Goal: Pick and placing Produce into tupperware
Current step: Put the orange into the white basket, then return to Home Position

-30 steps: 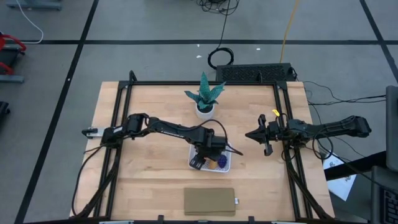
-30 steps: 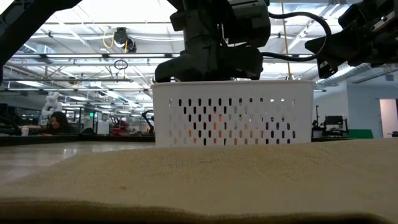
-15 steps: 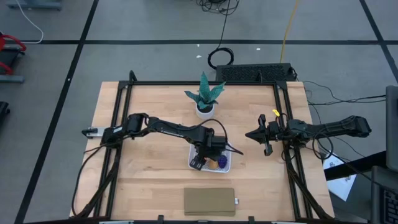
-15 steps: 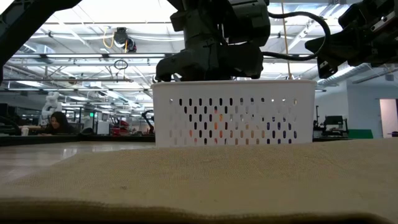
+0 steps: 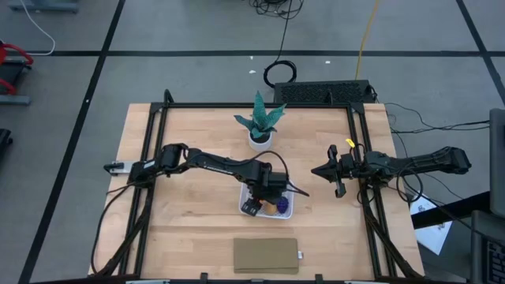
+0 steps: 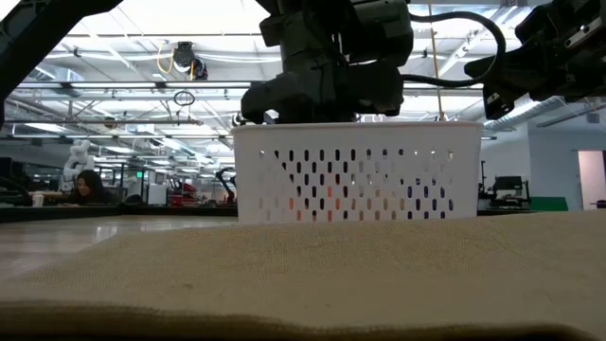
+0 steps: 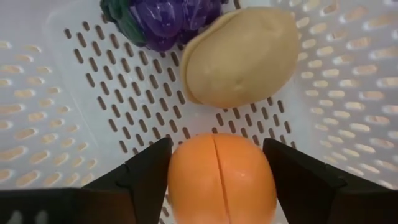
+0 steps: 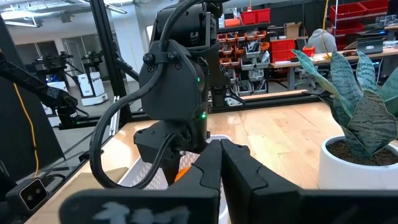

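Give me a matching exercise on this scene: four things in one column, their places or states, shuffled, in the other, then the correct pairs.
Things
1. orange ball
2. purple lump
3. potted plant
4. tan pad

Places or states
A. on the table's near edge, below the white container in the high view
B. on the table beyond the container, outside it
C. between the left gripper fingers, in the container
D. on the container's base, next to the tan oval

Pairs: 1-C, 2-D, 3-B, 4-A
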Motion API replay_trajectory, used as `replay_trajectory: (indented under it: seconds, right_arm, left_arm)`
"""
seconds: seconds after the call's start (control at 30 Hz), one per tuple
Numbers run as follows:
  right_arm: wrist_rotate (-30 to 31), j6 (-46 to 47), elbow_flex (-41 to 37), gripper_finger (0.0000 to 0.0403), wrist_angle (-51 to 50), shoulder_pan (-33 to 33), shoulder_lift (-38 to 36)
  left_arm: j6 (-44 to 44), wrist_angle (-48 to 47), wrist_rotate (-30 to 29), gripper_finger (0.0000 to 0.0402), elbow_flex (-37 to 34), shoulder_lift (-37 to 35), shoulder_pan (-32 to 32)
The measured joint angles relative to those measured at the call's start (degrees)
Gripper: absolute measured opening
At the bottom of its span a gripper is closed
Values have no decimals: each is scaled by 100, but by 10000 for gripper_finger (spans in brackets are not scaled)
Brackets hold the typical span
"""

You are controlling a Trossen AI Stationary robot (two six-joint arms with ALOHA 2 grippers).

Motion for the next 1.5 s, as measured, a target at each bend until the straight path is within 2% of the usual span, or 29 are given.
replay_trajectory:
  seconds: [0.2, 0.5, 1.1, 1.17, 1.27, 1.5]
  right_arm:
    - [0, 0, 0, 0, 0, 0, 0]
    - [0, 0, 0, 0, 0, 0, -2]
    - [0, 0, 0, 0, -4, 0, 0]
    - [0, 0, 0, 0, -24, 0, 0]
    - [0, 0, 0, 0, -65, 0, 0]
    - [0, 0, 0, 0, -82, 0, 0]
  left_arm:
    - [14, -3, -383, 256, 0, 1, -18]
    - [9, -347, -400, 255, 177, -11, -17]
    - [-105, -1065, -404, 251, 1069, -22, -20]
    - [-119, -1092, -407, 238, 1069, -22, -20]
    - [-133, -1104, -407, 198, 1069, -22, -20]
    - [-155, -1286, -564, 59, 1069, -22, -20]
